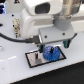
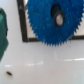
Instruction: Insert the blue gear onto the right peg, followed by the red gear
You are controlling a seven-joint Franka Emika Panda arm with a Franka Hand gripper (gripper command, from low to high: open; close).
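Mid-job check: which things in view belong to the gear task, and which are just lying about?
Job: blue gear, over the grey plate. The red gear is not in view, but the pegs can be made out.
Lying about: black cable.

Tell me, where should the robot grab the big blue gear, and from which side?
Probably by the toothed rim, coming straight down from above. The blue gear seems to lie flat on the grey plate, face up toward the wrist camera, and the peg sticks up through its hole. Its toothed rim looks wide and low against the plate, so it is harder to pinch from the side.
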